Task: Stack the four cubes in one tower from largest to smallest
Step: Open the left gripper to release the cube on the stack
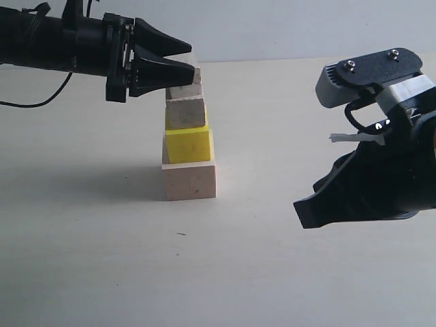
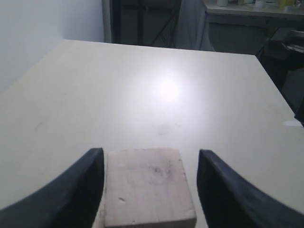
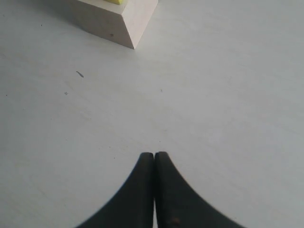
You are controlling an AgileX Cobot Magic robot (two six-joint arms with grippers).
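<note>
1. Exterior view: the tower [image 1: 189, 136] stands on the matt pale table [image 1: 102, 272]. The large pale wood cube [image 1: 190, 181] is lowest, then the yellow cube [image 1: 189, 145], the third cube [image 1: 185, 114] and the top cube [image 1: 185, 92], stacked slightly askew. The black left gripper [image 1: 193, 58] is level with the top cube. The right gripper [image 1: 306, 214] hangs well apart.
2. Left wrist view: the left gripper [image 2: 150, 153] is released. Its curved fingers straddle the speckled top cube [image 2: 147, 185], with a gap on one side.
3. Right wrist view: the right gripper [image 3: 154, 156] is clenched, tips touching. The large pale wood cube [image 3: 118, 21] shows a sharp corner.

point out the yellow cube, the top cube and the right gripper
yellow cube [image 1: 189, 146], exterior view, front face
top cube [image 2: 147, 185], left wrist view, upper face
right gripper [image 3: 154, 156], right wrist view, between shut fingertips
</note>
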